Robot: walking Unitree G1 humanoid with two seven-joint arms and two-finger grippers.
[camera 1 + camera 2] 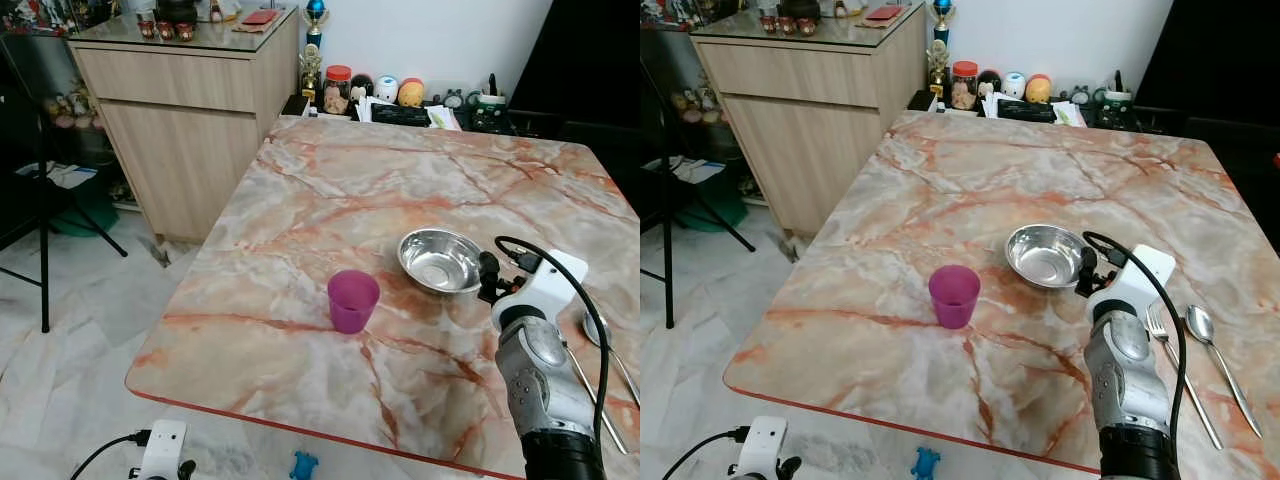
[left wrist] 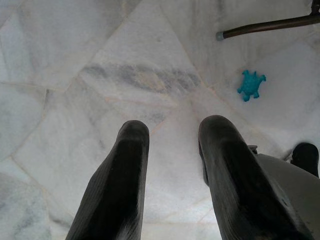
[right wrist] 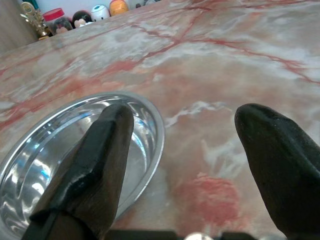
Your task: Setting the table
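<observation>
Gleaming steel bowl (image 1: pixel 1047 256), upright, empty.

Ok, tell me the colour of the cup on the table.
Purple; the cup shows best in the left eye view.

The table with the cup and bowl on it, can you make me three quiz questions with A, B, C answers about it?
1. Where is the purple cup?
A. Left of the steel bowl
B. Inside the bowl
C. On the floor

2. How many pieces of cutlery lie on the marble table?
A. None
B. Two
C. Five

3. What is the right gripper doing?
A. Shut on the cup
B. Shut on a spoon
C. Open beside the bowl's rim

Answers: 1 A, the cup stands on the table to the bowl's left. 2 B, one fork and one spoon. 3 C, its fingers are apart and hold nothing.
</observation>
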